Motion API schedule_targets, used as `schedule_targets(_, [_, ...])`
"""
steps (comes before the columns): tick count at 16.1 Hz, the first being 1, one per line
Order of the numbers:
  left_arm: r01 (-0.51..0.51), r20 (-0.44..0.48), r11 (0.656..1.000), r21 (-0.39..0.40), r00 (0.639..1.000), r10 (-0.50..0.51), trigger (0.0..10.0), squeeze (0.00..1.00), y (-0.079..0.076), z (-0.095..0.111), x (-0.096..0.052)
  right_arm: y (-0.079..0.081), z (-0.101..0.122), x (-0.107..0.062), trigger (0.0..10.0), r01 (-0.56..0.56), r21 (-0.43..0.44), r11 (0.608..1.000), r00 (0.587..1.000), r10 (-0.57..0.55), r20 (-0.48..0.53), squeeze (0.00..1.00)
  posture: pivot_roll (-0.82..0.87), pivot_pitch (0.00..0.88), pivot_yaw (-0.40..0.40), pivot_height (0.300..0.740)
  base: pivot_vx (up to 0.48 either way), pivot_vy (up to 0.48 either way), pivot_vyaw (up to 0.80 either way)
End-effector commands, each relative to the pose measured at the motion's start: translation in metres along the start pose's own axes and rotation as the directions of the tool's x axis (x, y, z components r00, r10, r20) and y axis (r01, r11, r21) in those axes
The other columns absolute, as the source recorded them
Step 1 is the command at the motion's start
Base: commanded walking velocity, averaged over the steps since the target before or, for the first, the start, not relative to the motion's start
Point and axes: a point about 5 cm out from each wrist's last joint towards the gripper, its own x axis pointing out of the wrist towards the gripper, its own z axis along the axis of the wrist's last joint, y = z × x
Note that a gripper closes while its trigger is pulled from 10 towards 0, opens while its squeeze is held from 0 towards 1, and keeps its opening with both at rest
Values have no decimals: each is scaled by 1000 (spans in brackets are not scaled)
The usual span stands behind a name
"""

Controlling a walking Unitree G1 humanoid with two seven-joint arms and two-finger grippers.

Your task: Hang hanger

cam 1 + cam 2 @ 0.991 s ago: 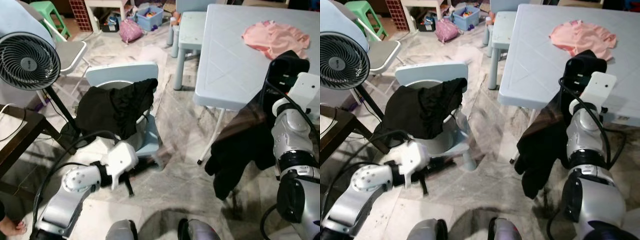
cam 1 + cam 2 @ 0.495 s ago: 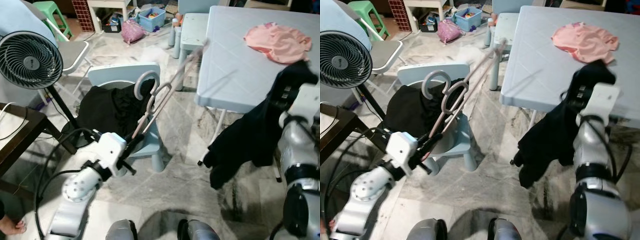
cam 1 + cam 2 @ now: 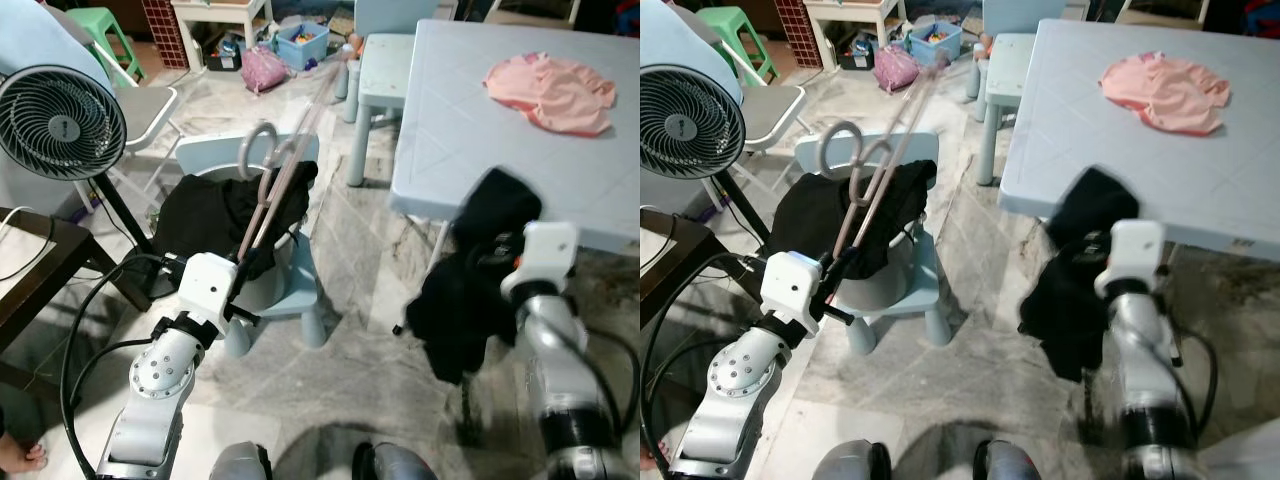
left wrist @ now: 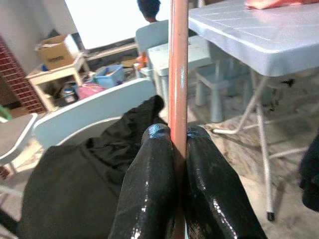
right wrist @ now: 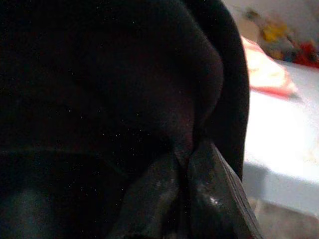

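Above the small blue chair, a pink hanger is held upright, clamped between the closed fingers of the left gripper. Beside the desk, a black garment is pinched in the closed right gripper.

— The hanger?
— Smooth pink plastic, slightly shiny, pinched by glossy black fingers.
— And the garment?
— Soft matt black cloth.
— The counter?
— Pale blue plastic, matt, with moulded grooves. The floor looks like polished marble.
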Motion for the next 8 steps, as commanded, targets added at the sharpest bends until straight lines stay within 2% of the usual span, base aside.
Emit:
schedule_targets(1, [-62,-10,998,0,998,62,10000,0,7,-3,-4,9,17,-9,0,-55,-55,997,993,60,98,0,-13,0,-14,740,0,0,0])
schedule_targets(2, [-125,-18,992,15,992,125,10000,0,12,-6,-8,13,13,-24,0,-68,-67,995,994,74,86,0,-22,0,-12,740,0,0,0])
schedule_targets(4, [-157,-46,987,-14,987,156,10000,0,15,-10,-10,13,7,-33,0,-51,-54,997,997,54,50,0,-26,0,-14,740,0,0,0])
schedule_targets(6, [-123,-51,992,-31,991,121,10000,0,12,-12,-11,15,8,-39,0,-36,-54,998,999,37,23,0,-26,0,-16,740,0,0,0])
schedule_targets(8, [-102,-44,993,-55,994,100,10000,0,9,-11,-9,19,12,-38,0,-37,-71,997,999,39,25,0,-25,0,-16,740,0,0,0])
